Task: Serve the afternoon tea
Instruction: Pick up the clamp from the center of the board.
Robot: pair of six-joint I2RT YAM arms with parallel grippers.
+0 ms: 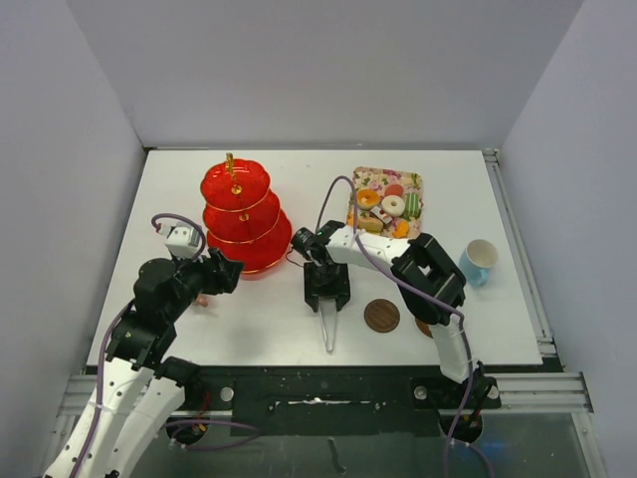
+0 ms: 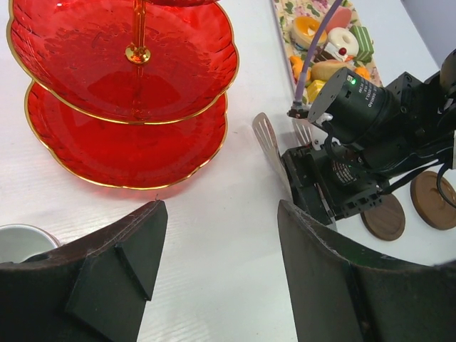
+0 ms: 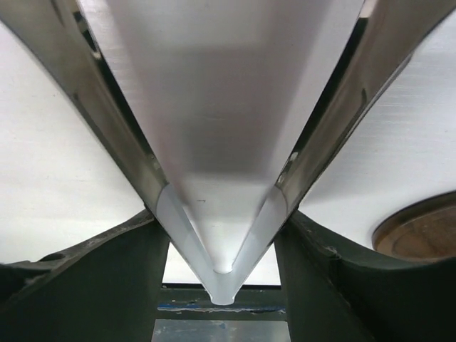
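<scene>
- Centrally, tongs (image 1: 328,329): pale metal, pinched across both arms by the right gripper (image 1: 326,295). They lie right of the red three-tier stand (image 1: 244,214) and slightly nearer the arm bases. The long axis runs far-to-near. The hinge end points at the near table edge, and the scooped tips (image 2: 265,139) point the opposite way.
- Left gripper (image 2: 221,235): fingers spread wide with nothing between them, just near-side of the stand's lowest tier and facing it.
- Stand: upright, with gold-rimmed tiers and a gold handle on top.
- Floral tray (image 1: 418,179): right of the stand at about the same depth, carrying small cakes and sweets (image 1: 393,205).
- Brown saucers: both right of the stand and the tongs. One (image 1: 381,315) is in full view, the other (image 1: 426,327) partly under the right arm.
- Light-blue cup (image 1: 480,262): upright, farthest right of the stand.
- Pink cup (image 1: 202,298): near-left of the stand, mostly hidden under the left arm.
- Table (image 1: 478,199): white top, with pale grey-lilac walls (image 1: 318,70) behind and to either side of the stand.
- Obstruction: the right arm and its purple cable (image 2: 313,48) cross between the stand and the tray.
</scene>
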